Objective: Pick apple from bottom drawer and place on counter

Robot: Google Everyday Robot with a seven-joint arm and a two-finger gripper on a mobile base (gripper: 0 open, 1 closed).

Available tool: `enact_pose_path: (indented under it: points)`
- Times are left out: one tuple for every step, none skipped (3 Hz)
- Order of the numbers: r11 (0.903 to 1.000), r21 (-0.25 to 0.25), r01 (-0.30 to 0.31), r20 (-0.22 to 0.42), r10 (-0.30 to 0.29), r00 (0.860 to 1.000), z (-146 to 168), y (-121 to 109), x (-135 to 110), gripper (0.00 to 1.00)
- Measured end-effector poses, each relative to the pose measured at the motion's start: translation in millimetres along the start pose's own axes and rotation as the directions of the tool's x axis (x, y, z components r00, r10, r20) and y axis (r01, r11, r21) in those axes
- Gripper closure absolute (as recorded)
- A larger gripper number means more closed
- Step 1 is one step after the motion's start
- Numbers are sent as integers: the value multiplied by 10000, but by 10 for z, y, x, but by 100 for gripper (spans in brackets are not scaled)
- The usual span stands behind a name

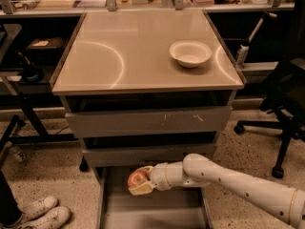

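In the camera view, the apple (136, 178) is small and round, red with a yellowish-orange patch facing up. It sits between the two pale fingers (139, 191) of the gripper (139, 181), which are clamped on it from above and below. The arm reaches in from the right of the bottom drawer (153, 210). Apple and gripper hang over the rear left part of this open drawer's grey floor, just beneath the front of the drawer above. The counter (128, 51) lies well above the bottom drawer, bearing a white bowl (190, 53).

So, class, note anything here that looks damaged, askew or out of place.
Only light scratches on the top drawer front. Otherwise the gripper grips the apple over the open bottom drawer; the white bowl sits upright.
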State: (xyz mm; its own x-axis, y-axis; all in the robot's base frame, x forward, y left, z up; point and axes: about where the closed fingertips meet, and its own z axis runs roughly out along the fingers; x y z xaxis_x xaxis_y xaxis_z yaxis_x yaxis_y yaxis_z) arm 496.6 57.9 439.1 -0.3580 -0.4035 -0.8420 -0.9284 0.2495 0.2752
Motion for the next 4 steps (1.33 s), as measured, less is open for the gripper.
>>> enact_pose_path:
  points:
    - [9989, -227, 415, -93, -418, 9991, -138, 271, -400, 100]
    - [9917, -523, 1178, -60, -1183, 9930, -271, 501, -829, 100]
    - [9906, -533, 1258, -68, -1263, 9920, -279, 514, -867, 100]
    - [9884, -672, 1360, -68, -1367, 9906, -275, 557, -945, 100]
